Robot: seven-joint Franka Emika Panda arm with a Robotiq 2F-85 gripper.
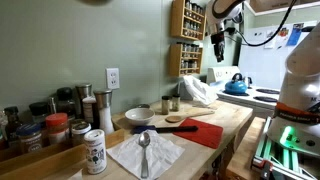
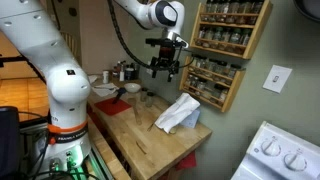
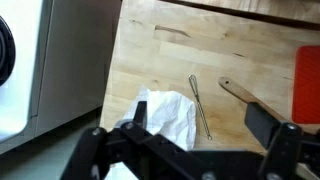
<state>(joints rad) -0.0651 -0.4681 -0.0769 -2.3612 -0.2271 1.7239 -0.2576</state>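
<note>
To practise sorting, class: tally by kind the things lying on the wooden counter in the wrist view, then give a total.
White crumpled cloth: 1
Thin metal rod: 1
Wooden utensil handle: 1
Red mat: 1
Total: 4

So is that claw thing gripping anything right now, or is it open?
Gripper: open, holding nothing; it hangs in the air above the white cloth on the wooden counter.
</note>
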